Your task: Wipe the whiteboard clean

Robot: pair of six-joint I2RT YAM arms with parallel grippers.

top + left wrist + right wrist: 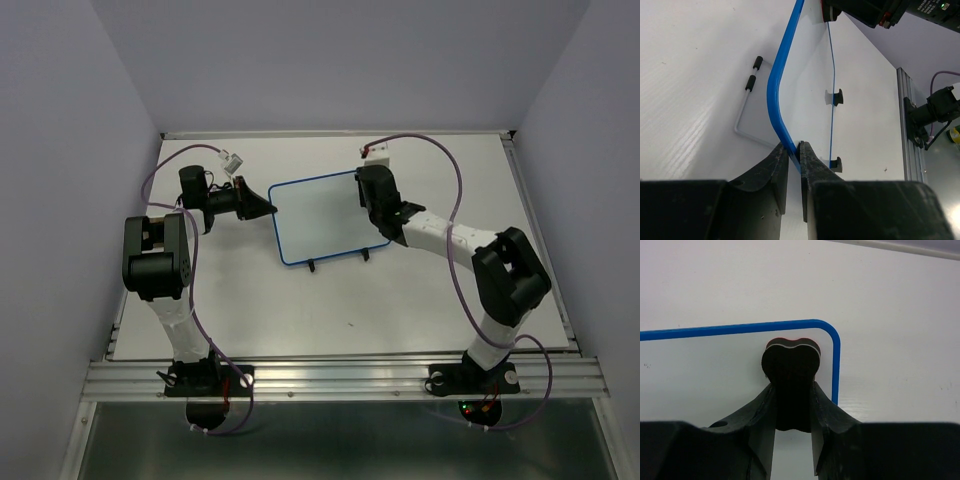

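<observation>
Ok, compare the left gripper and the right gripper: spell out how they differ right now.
The left gripper pinches the blue frame of the whiteboard at its left edge; the right gripper holds a black eraser. The left gripper sits beside the board; the right gripper sits over its far right corner. Both are shut.

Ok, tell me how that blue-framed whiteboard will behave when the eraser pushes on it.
Probably stiff: the whiteboard shows straight edges though the left pincer pinches only its blue frame. Likely light, being so thin. On two small black feet and a wire stand it could slide or tip under the eraser in the right pincer, without that clamp.
</observation>
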